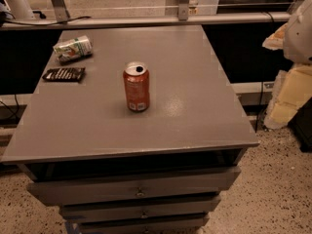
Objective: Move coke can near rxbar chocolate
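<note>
Camera view: the coke can (136, 87), upright in the middle of the table (204, 106) and well right of the rxbar chocolate (64, 74), is judged light, slick, dentable and best taken around mid-body, while the state of the gripper (298, 30), at the far right edge, cannot be told.

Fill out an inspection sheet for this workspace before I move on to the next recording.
Surface: grey table top, set over a stack of drawers.
Job's things: coke can upright at mid-table, top opened; rxbar chocolate lying flat near the left edge, well apart from the can.
Clutter: white-and-green snack packet lying just behind the bar.
Grippers: gripper at the right edge of the view, off the table and far from the can.
Cables: black cable along the ledge behind the table, at the left.
Surroundings: speckled floor; metal rail behind the table.
</note>
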